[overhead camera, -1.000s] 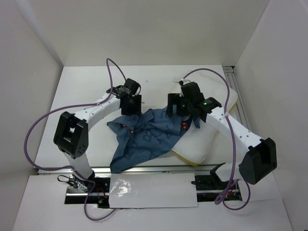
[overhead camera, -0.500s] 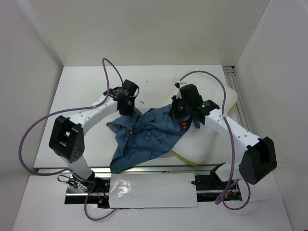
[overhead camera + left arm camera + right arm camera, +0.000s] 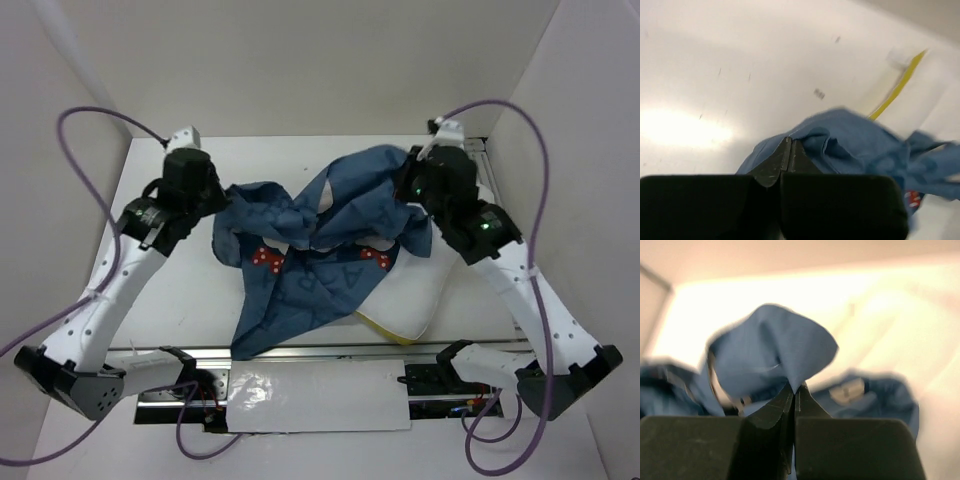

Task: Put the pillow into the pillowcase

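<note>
The pillow [image 3: 422, 295] lies flat beneath your right gripper [image 3: 412, 182], well right of the left gripper [image 3: 215, 203]; the pillowcase [image 3: 320, 265] hangs loosely bunched between both, each clamped tight on an upper edge, its slack draping over the pillow's left side, so you must find the mouth first

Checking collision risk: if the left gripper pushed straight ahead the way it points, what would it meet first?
The left gripper is shut on the pillowcase, so that bunched fabric comes first. Past it probably bare table; depth is unclear.
</note>
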Robot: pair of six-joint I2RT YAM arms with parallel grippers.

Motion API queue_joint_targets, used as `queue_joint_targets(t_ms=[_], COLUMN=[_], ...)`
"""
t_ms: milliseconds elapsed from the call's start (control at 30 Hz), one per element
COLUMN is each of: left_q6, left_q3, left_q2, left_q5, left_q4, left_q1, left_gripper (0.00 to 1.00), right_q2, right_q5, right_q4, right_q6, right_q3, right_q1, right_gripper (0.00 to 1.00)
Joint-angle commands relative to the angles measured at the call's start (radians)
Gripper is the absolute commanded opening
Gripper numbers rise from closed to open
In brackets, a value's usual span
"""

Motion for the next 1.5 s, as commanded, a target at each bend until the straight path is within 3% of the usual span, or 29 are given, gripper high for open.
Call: queue_joint_targets(t_ms=[0,167,333,567,800,967,1100,1133,1200,1233,1267,1333,1367,1400,1467], left_q6=[-0.003,0.043,0.107,0.223,0.346,0.397,0.296,0.261,0.250,0.222,0.199,0.134,0.047,-0.006,-0.127], left_q3=[0.162,0.327,0.513,0.756,0.721,0.733,0.846,0.948,1.041,1.125,1.165,1.231,1.208,1.170,1.090], left_q2=[-0.075,-0.144,-0.158,-0.149,-0.047,0.149,0.360,0.416,0.525,0.617,0.654,0.697,0.679,0.653,0.600], left_q5=[-0.031,-0.076,-0.140,-0.223,-0.240,-0.173,0.083,0.188,0.310,0.452,0.505,0.618,0.724,0.770,0.860], left_q4=[0.037,0.037,-0.002,0.020,0.082,0.112,0.124,0.124,0.165,0.188,0.214,0.299,0.345,0.403,0.561], left_q1=[0.025,0.044,0.053,0.053,0.034,0.082,0.237,0.269,0.362,0.395,0.453,0.526,0.606,0.646,0.721], left_gripper=[0.00,0.00,0.00,0.00,0.00,0.00,0.00,0.00,0.00,0.00,0.00,0.00,0.00,0.00,0.00], right_q2=[-0.039,0.002,0.024,0.005,0.109,0.335,0.553,0.606,0.779,0.844,0.974,1.053,1.044,1.014,0.935], right_q5=[0.128,0.105,0.073,0.094,0.145,0.209,0.323,0.323,0.301,0.292,0.269,0.220,0.189,0.096,0.060], right_q4=[0.001,-0.008,0.027,0.133,0.180,0.296,0.543,0.586,0.698,0.738,0.769,0.887,0.948,1.079,1.194], right_q6=[-0.063,-0.164,-0.267,-0.333,-0.375,-0.409,-0.418,-0.418,-0.435,-0.450,-0.450,-0.473,-0.488,-0.504,-0.516], right_q3=[0.256,0.608,0.819,0.859,0.808,0.779,0.831,0.868,1.027,1.101,1.285,1.403,1.369,1.309,1.166], right_q1=[-0.022,-0.022,-0.022,-0.022,-0.022,-0.022,-0.031,-0.031,-0.043,-0.044,-0.044,-0.054,-0.045,-0.045,-0.033], right_gripper=[0.00,0.00,0.00,0.00,0.00,0.00,0.00,0.00,0.00,0.00,0.00,0.00,0.00,0.00,0.00])
